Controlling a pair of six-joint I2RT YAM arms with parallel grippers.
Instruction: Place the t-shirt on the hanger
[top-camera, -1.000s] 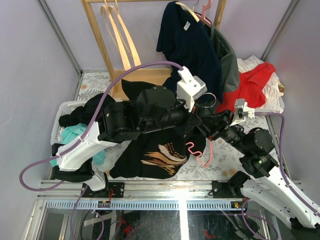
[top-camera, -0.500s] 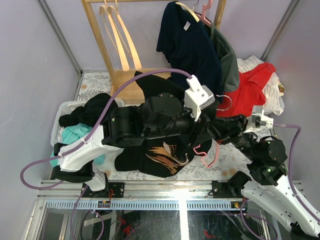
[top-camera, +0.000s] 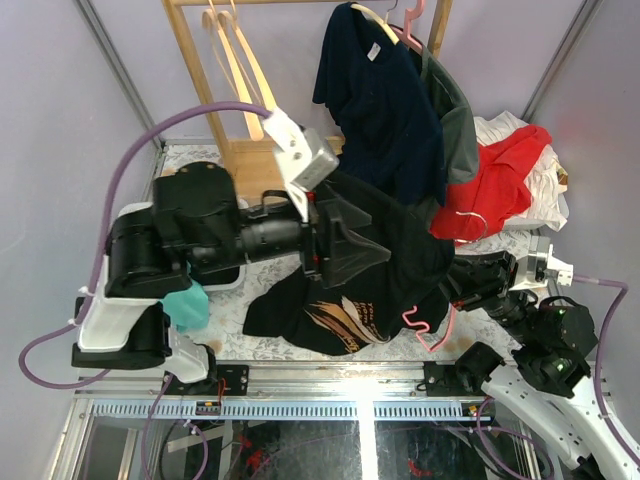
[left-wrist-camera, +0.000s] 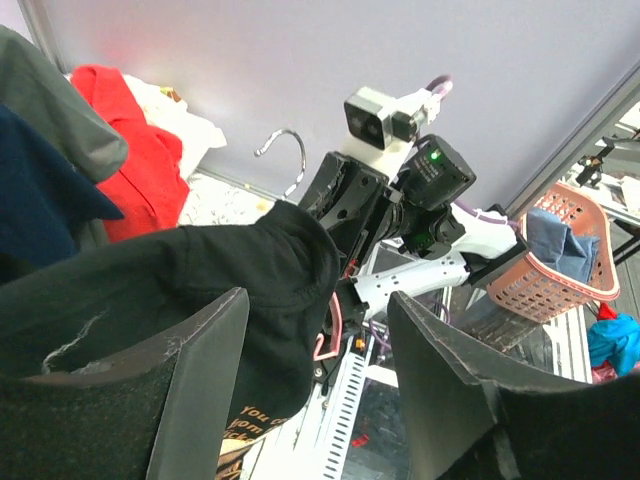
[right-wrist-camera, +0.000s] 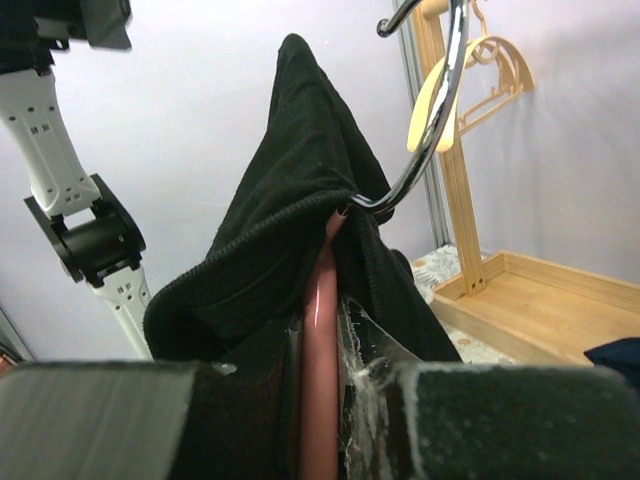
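Lilac walls box in a surface (top-camera: 395, 345) covered with a flowered cloth, and both arms are raised above it with the black t-shirt (top-camera: 400, 250) strung between them. The left gripper (left-wrist-camera: 318, 300) stands wide open. On its own camera the two fingers (left-wrist-camera: 205, 400) are spread far apart and nothing is pinched between them. The t-shirt bulges just past the tips, but I cannot tell whether it rests on one.

The right gripper (right-wrist-camera: 318, 372), near and to the right, is clamped on the neck of the pink hanger (right-wrist-camera: 320, 300), with shirt fabric bunched around the same spot. The metal hook (right-wrist-camera: 432, 120) rises out of a ribbed edge of that fabric. From overhead, the hanger's wavy bar (top-camera: 428, 324) pokes out below the shirt near the front edge. The tan print faces up where the shirt droops to the surface.

Behind, a navy t-shirt (top-camera: 375, 100) hangs from a wooden rack (top-camera: 195, 80) beside cream hangers (top-camera: 240, 70). A red garment (top-camera: 505, 170) lies at far right and a teal cloth (top-camera: 187, 306) at near left.
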